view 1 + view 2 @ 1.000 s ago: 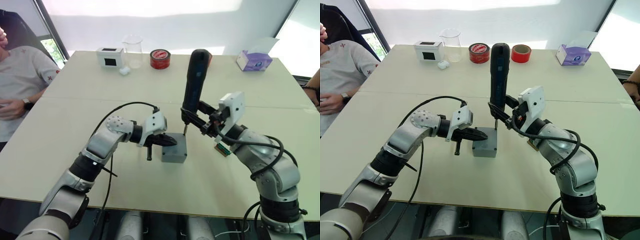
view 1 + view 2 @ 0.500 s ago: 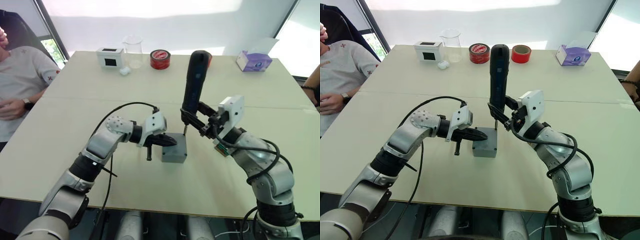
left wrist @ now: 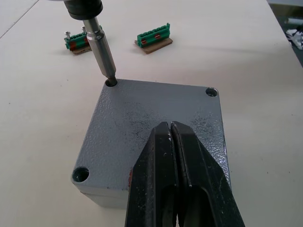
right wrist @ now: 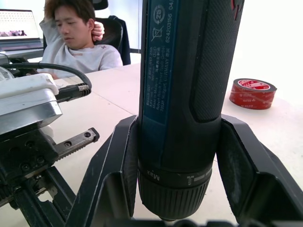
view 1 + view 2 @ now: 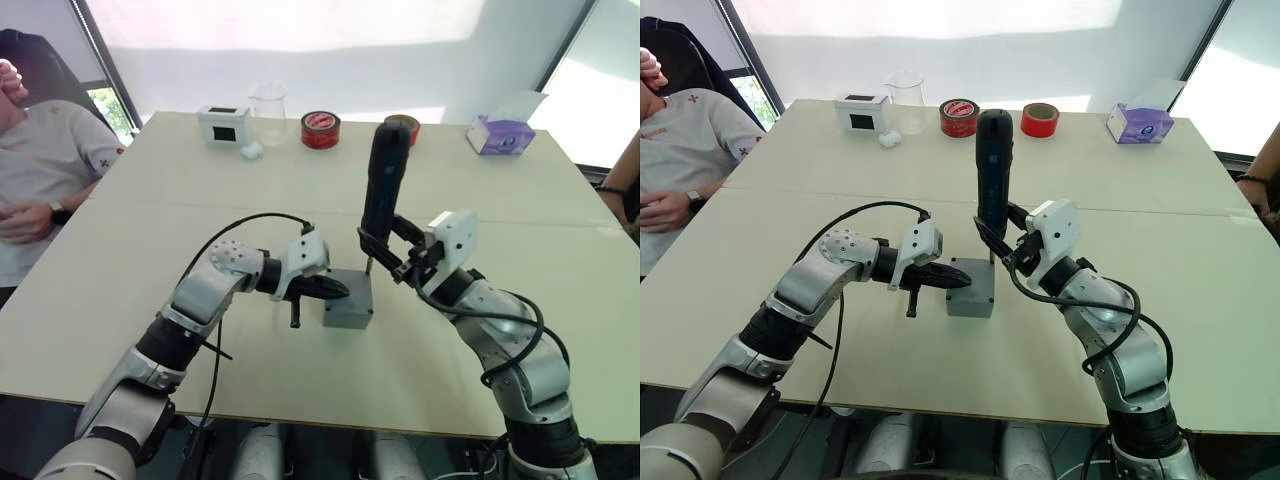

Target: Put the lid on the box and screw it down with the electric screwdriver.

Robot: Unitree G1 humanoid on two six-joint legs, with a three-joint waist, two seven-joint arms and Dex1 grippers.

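The grey box stands mid-table with the lid lying flat on top of it, screw holes showing at its corners. My left gripper is shut, its tips resting on the top of the lid from the left. The black electric screwdriver stands upright, its metal bit set into the hole at one of the lid's far corners. My right gripper is shut on the screwdriver's lower body, reaching in from the right.
Along the table's far edge are a white box with a black screen, a clear beaker, two red tape rolls and a tissue box. Two green connectors lie just past the box. A person sits at the left.
The head camera has shifted, so the whole picture moved. My right forearm has drawn slightly nearer the box; the screwdriver stays upright on the same corner. The left gripper has not moved.
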